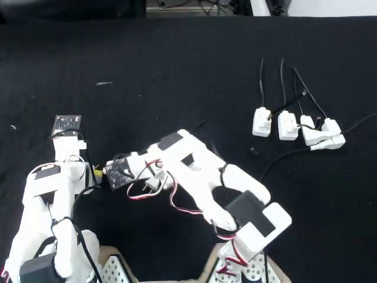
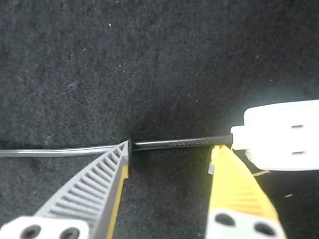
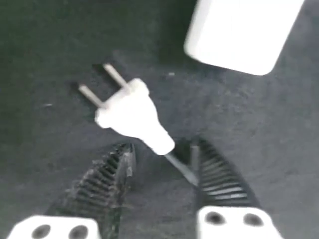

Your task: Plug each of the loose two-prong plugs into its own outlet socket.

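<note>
A white two-prong plug (image 3: 132, 114) lies on the black cloth with its prongs pointing away from my right gripper (image 3: 160, 164). That gripper is open, its fingers on either side of the plug's tail and thin cable. My left gripper (image 2: 172, 159) is open too and straddles a black cable (image 2: 174, 143) that runs into a white outlet socket (image 2: 284, 134) with two slots. In the high view both grippers meet at the near left: the left gripper (image 1: 93, 172) and the right gripper (image 1: 112, 174) almost touch, and they hide the socket.
Several white sockets (image 1: 287, 125) with black cables (image 1: 283, 82) lie in a row at the far right of the black table (image 1: 177, 76). A white rounded block (image 3: 244, 32) sits just beyond the plug. The left arm's body (image 1: 47, 200) stands at the near left.
</note>
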